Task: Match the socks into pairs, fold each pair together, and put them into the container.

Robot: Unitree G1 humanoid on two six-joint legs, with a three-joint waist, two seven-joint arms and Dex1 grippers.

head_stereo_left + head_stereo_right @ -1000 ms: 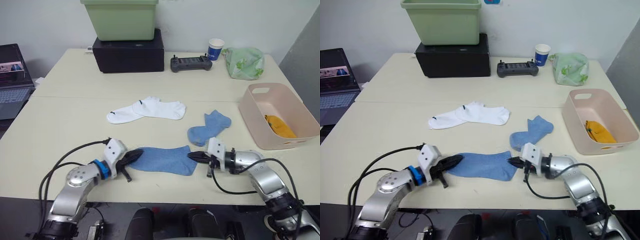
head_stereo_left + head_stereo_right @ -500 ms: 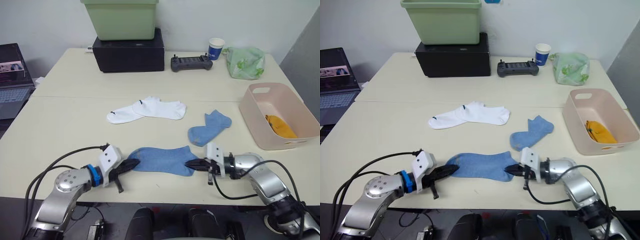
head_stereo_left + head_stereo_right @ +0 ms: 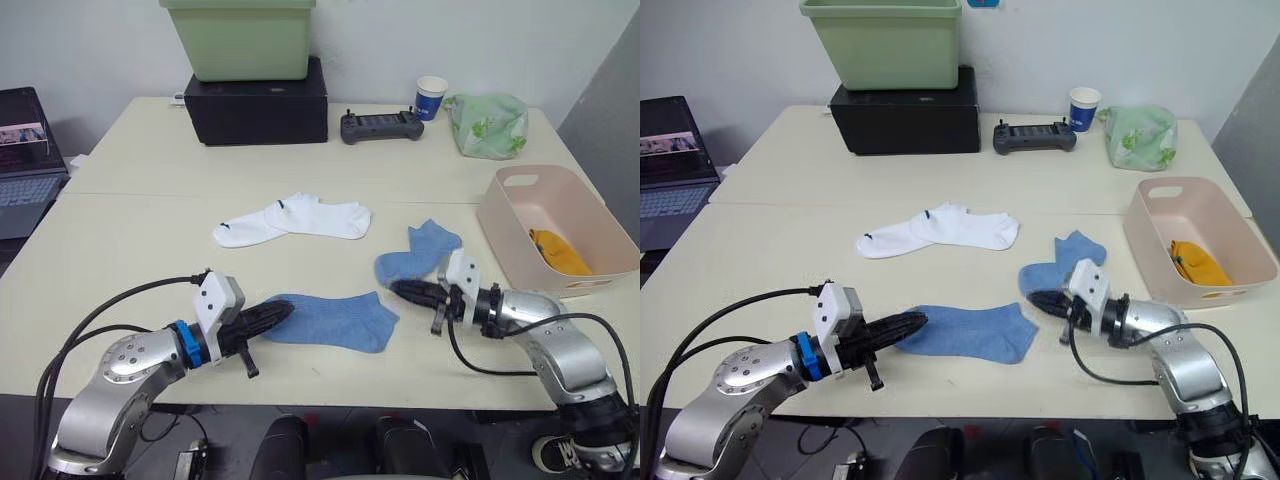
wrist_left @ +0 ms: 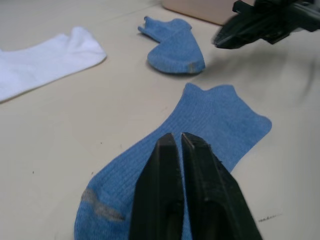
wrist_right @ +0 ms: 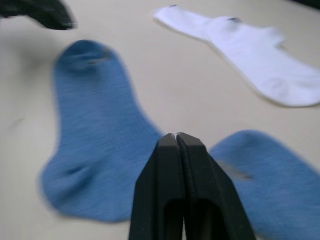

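A light blue sock (image 3: 335, 320) lies flat near the table's front edge. My left gripper (image 3: 283, 312) is shut, with its tips over the sock's toe end and nothing clamped between them (image 4: 175, 136). My right gripper (image 3: 393, 288) is also shut and empty, a little off the table between that sock's cuff and the second light blue sock (image 3: 420, 250), which lies partly folded. Two white socks (image 3: 290, 218) overlap at mid-table. The pink container (image 3: 520, 232) stands at the right with a mustard-orange sock (image 3: 560, 250) inside.
At the back stand a light green bin (image 3: 240, 35) on a black box (image 3: 258, 105), a controller (image 3: 375, 127), a paper cup (image 3: 432, 97) and a pale green bag (image 3: 488, 125). A laptop (image 3: 25, 160) sits at the far left.
My right gripper has left the flat blue sock's cuff and moved up and right toward the second blue sock. My left gripper has lifted above the toe end.
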